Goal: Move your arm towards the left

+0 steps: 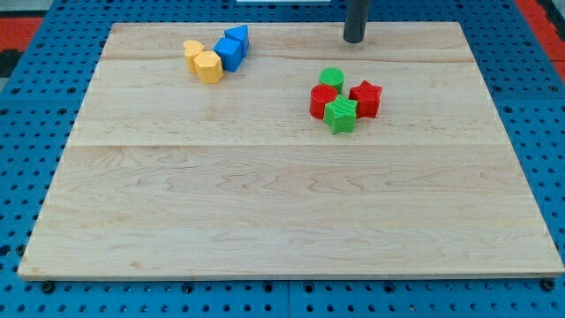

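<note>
My tip (354,40) is at the view's top, right of centre, on the wooden board (265,203). Below it lies a cluster: a green cylinder (332,78), a red cylinder (323,101), a red star-shaped block (365,98) and a green star-shaped block (341,115), all touching or nearly so. To the tip's left, at the view's top left, lie a blue pointed block (237,37), a blue cube-like block (229,54), a yellow block (194,50) and a yellow hexagonal block (208,66). The tip touches no block.
The board rests on a blue perforated table (35,115). A red area shows at the view's top corners (26,26).
</note>
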`<state>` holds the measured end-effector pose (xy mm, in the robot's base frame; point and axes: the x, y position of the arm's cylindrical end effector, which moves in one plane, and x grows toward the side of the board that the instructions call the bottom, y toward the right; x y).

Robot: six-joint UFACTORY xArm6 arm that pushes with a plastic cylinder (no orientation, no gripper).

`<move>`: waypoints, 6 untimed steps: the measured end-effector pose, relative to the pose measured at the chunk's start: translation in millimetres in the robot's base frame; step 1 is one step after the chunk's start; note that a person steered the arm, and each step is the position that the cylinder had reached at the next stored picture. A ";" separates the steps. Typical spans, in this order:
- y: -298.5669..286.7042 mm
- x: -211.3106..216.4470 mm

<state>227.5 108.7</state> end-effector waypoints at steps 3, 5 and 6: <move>-15.8 -12.2; -81.0 -29.6; -92.0 -29.6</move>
<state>198.0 16.7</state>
